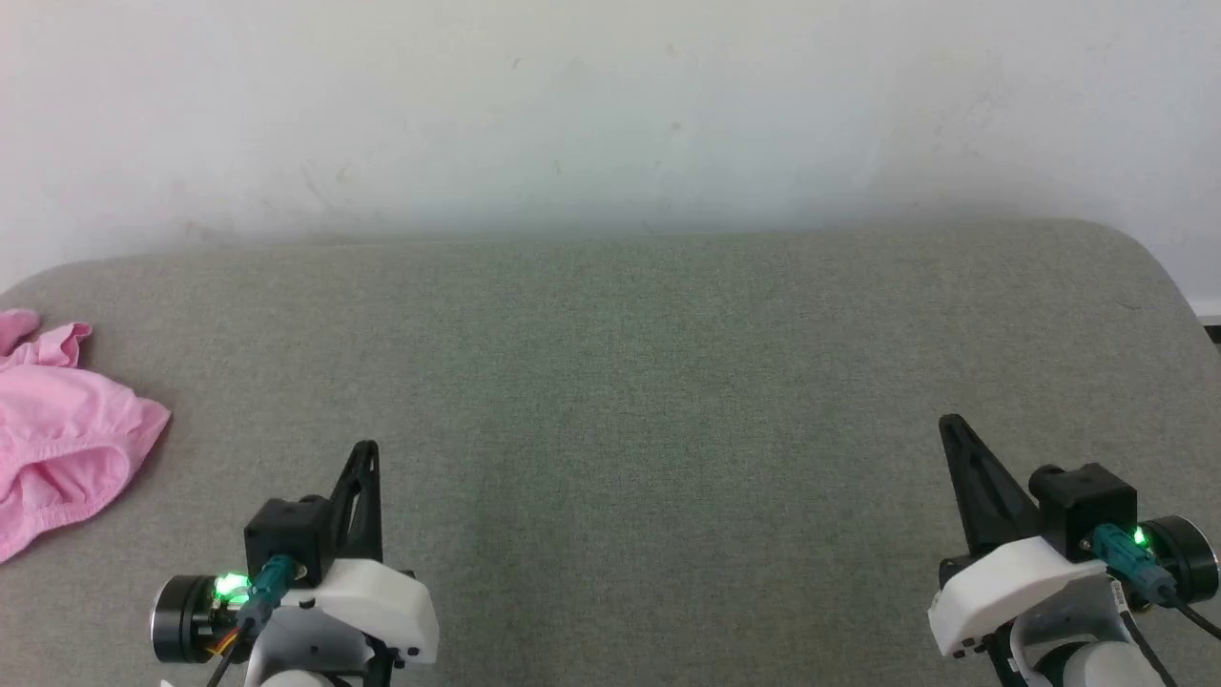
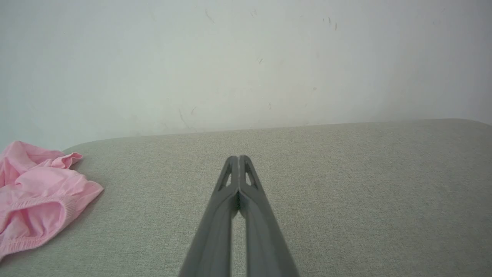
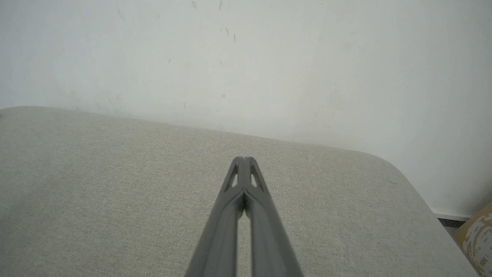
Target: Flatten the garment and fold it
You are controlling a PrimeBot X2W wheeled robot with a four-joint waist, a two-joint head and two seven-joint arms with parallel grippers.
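**Grey cushion bare, folding not yet begun**

Head view: wide grey woven cushion (image 1: 610,382) running back to a pale, scuffed wall (image 1: 610,114). Pink garment (image 1: 67,429) at the far left edge, partly cut off by the frame. Lies bunched in a heap, ruffled hem up top, one elastic opening gaping. Left gripper (image 1: 365,458) low on the left, right gripper (image 1: 954,439) low on the right, both above bare cushion. Near the cloth on the left side but apart from it; well apart on the right.

Left wrist view: two dark fingers pressed tip to tip, clamped on nothing, pointing toward the wall. Same pink heap off to the left, folded over itself, ribbed waistband showing. No care label to be made out.

Right wrist view: fingers likewise closed together and empty, aimed at the far edge of the cushion. No cloth anywhere close.

Judged from this: nothing flattened, nothing folded, so none of the task done. Everything left to do, most likely reaching left, taking hold, drawing the cloth toward the middle, spreading and smoothing it, then folding.
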